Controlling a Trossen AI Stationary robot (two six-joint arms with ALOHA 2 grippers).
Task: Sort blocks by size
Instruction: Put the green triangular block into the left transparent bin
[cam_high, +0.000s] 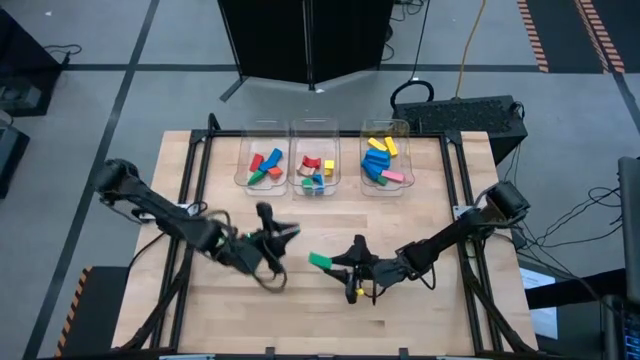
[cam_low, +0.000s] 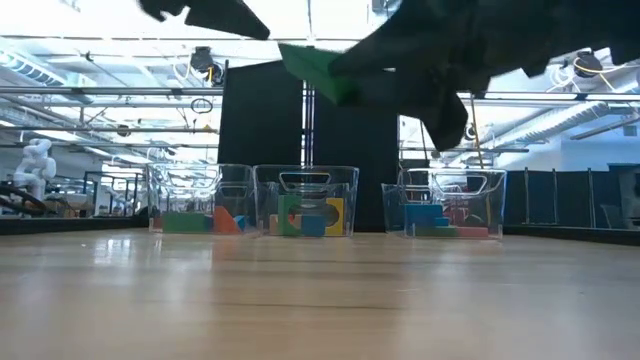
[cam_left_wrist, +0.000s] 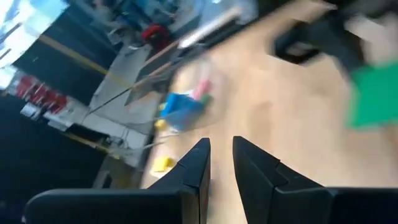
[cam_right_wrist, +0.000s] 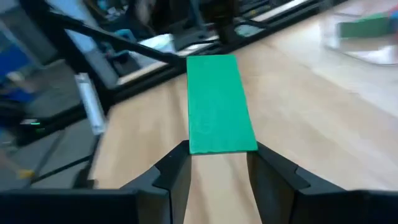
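A flat green block (cam_right_wrist: 221, 102) is clamped between the right gripper (cam_high: 352, 268) fingers, held in the air above the table (cam_high: 420, 310), in front of the middle bin (cam_high: 314, 168). The left gripper (cam_high: 268, 222), nearly closed and empty, hangs beside it. Every other block sits in the three bins; apparently only this one remains.

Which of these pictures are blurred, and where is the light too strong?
Left wrist view: heavily blurred, with the green block and the bins smeared. Right wrist view: the block between the right gripper is sharp, the background soft. Low view: bright ceiling glare, arms dark against it. High view: even light, sharp.
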